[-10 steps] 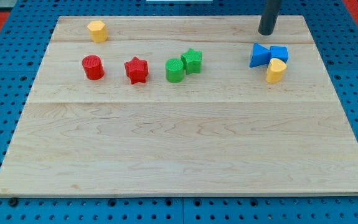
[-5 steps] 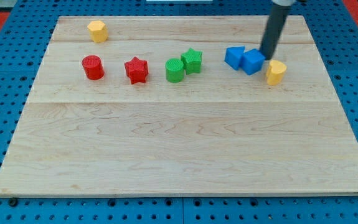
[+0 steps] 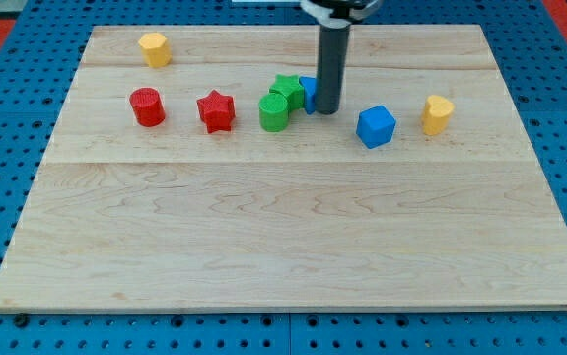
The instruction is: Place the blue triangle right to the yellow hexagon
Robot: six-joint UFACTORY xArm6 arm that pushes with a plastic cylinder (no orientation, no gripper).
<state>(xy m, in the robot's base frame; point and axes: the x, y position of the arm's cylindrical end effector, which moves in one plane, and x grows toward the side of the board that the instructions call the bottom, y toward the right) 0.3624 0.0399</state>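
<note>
My tip [image 3: 326, 109] stands right of the green blocks, against the right side of the blue triangle [image 3: 308, 94], which the rod mostly hides. The triangle touches the green star [image 3: 287, 90], and the green cylinder [image 3: 274, 112] sits just below and left of the star. The yellow hexagon [image 3: 153, 48] lies at the view's top left, far from the tip. A blue cube [image 3: 376, 126] rests to the lower right of the tip, apart from it.
A red cylinder [image 3: 147, 106] and a red star [image 3: 216, 110] sit left of the green blocks. A yellow heart-like block [image 3: 437, 114] lies at the right. The wooden board [image 3: 293, 247] rests on a blue pegboard.
My tip swept left from the board's top right, pushing the blue triangle into the green star. The blue cube shifted left and stayed behind. The green star moved slightly left.
</note>
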